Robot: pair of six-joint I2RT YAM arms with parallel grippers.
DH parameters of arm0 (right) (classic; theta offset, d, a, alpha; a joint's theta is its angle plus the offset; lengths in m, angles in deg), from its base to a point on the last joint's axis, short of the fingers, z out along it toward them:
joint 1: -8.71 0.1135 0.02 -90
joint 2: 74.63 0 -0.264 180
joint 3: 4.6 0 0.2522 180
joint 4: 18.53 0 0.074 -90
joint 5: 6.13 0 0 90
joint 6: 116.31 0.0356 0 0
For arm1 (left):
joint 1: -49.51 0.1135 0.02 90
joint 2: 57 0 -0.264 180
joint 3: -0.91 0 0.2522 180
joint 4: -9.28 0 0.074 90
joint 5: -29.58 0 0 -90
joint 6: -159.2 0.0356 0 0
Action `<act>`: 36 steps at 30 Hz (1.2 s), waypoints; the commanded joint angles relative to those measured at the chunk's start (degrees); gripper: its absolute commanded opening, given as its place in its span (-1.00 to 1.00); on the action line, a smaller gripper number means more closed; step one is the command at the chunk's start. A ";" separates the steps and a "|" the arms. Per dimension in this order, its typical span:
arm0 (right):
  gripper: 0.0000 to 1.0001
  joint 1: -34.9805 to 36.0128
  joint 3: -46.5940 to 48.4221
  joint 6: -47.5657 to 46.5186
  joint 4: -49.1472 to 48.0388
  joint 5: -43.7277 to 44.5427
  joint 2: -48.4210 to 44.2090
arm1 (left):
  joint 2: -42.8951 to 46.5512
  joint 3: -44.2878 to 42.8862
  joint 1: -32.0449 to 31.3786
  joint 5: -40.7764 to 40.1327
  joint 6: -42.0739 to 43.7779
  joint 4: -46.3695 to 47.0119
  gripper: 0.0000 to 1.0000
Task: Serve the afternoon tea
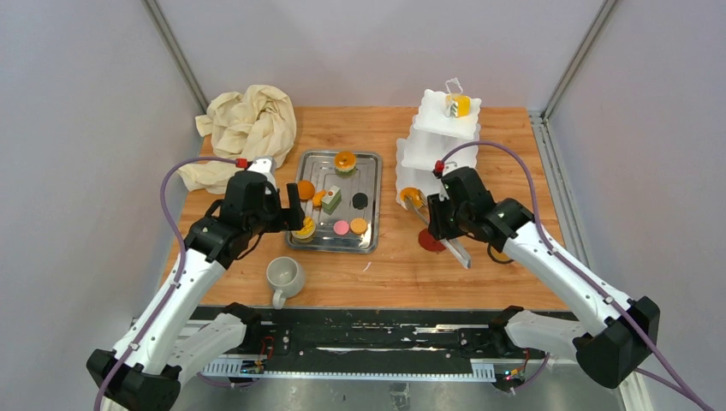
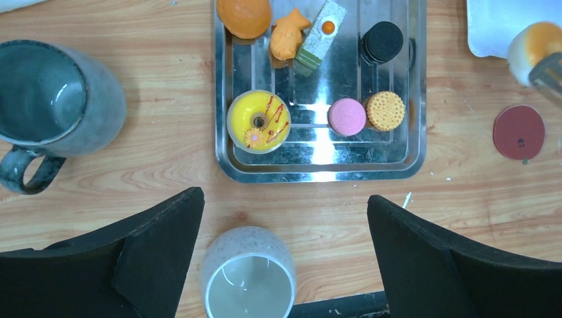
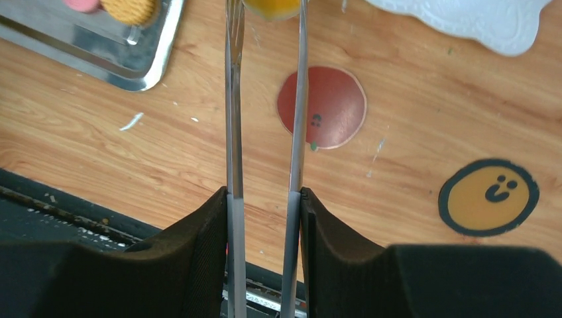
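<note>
My left gripper hangs open just off the near-left edge of the steel tray. The off-white mug stands on the table, nearer the front than its fingers. The grey mug stands apart to one side. Several small cakes lie on the tray: a yellow ring, a pink one, a black one and a green-layered slice. My right gripper is shut on steel tongs, whose tips pinch an orange cake by the white stand's lowest tier. A yellow cake sits on top.
A crumpled cream cloth lies at the back left. A red round sticker and a yellow smiley sticker are stuck to the wooden table below the tongs. The black rail runs along the table's near edge.
</note>
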 commanded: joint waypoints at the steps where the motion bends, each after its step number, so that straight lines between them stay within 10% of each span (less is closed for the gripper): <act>1: -0.66 -0.67 -5.26 4.99 -5.33 5.26 -1.32 | -0.28 -0.48 0.37 1.22 -1.06 2.15 0.96; 36: -0.65 -2.89 -2.80 8.95 -20.47 13.65 8.76 | -0.32 -0.11 0.41 -0.29 -0.12 1.42 0.96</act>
